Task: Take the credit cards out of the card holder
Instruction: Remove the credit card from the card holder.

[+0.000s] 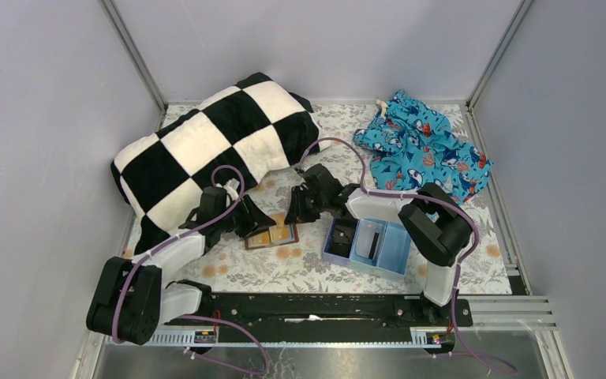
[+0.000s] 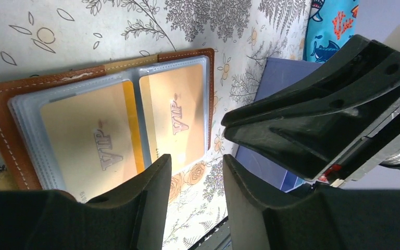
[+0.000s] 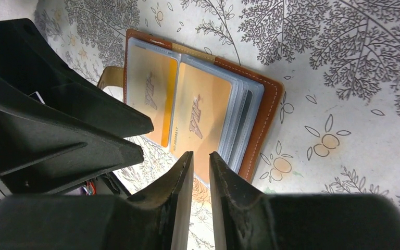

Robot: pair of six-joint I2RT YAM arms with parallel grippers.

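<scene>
The card holder (image 1: 272, 236) lies open on the flowered cloth, a brown leather wallet (image 2: 0, 117) with clear sleeves. Two orange-gold credit cards marked VIP sit in the sleeves (image 2: 91, 140) (image 2: 177, 112); the right wrist view shows them too (image 3: 151, 94) (image 3: 205, 112). My left gripper (image 2: 197, 159) hovers open just off the holder's near edge, nothing between its fingers. My right gripper (image 3: 201, 155) hangs over the holder's other side, its jaws a narrow gap apart and empty. Both grippers (image 1: 252, 221) (image 1: 298, 207) nearly meet above the holder.
A light blue three-compartment tray (image 1: 398, 251) with a black item (image 1: 342, 237) stands just right of the holder. A black-and-white checkered cushion (image 1: 213, 150) fills the back left. A blue patterned cloth (image 1: 426, 146) lies at the back right.
</scene>
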